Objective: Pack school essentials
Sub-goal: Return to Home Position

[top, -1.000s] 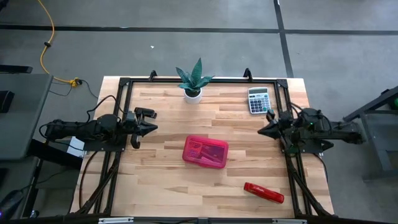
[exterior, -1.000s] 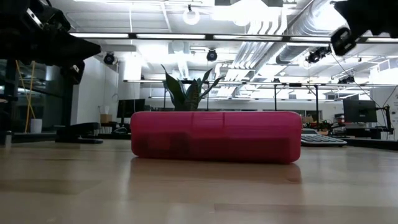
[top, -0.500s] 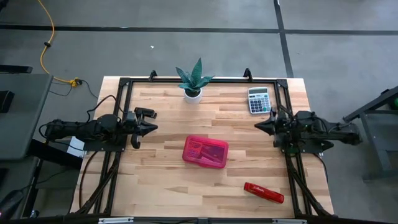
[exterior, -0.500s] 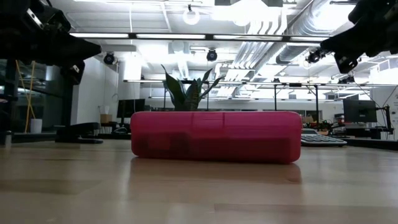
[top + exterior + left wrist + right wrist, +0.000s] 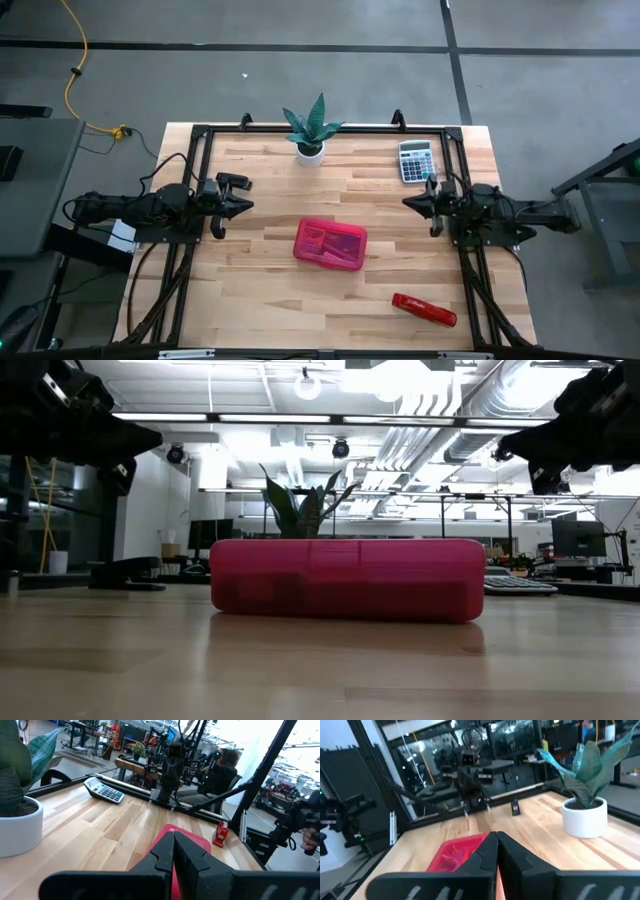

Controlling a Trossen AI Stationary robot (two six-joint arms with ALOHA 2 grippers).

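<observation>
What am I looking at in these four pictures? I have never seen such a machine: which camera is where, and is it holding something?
This is a robot with two dark arms at a wooden table. One picture looks straight down from above, one looks level across the table top, and two come from cameras on the arms' wrists. The left end effector and the right end effector hang above the table's two sides; each has its fingers shut and holds nothing. In the middle lies a closed red box. In the overhead picture, a potted plant and a grey calculator stand near the top edge and a red stapler lies at the lower right.
</observation>
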